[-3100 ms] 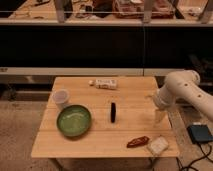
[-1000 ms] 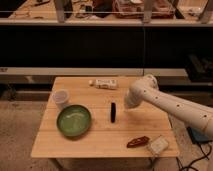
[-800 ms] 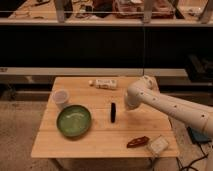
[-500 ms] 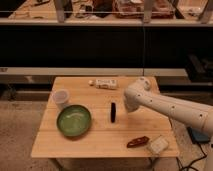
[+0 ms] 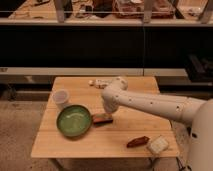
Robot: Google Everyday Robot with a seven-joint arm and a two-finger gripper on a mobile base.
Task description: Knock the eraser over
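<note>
The eraser (image 5: 102, 118) lies flat on the wooden table (image 5: 75, 145) just right of the green bowl (image 5: 73, 120), showing its brownish-tan broad face with a dark edge. My white arm reaches in from the right. The gripper (image 5: 107, 111) hangs at its left end, directly above and behind the eraser, close to it or touching it.
A white cup (image 5: 60, 98) stands left of the bowl. A whitish packet (image 5: 101, 83) lies at the table's back edge. A glossy reddish-brown item (image 5: 137, 141) and a whitish square pad (image 5: 157, 145) lie at the front right. Dark shelving stands behind the table.
My arm has swept left across the table to the eraser. The eraser, which stood on edge and looked black, now lies flat with its tan face up, nearer the bowl.
</note>
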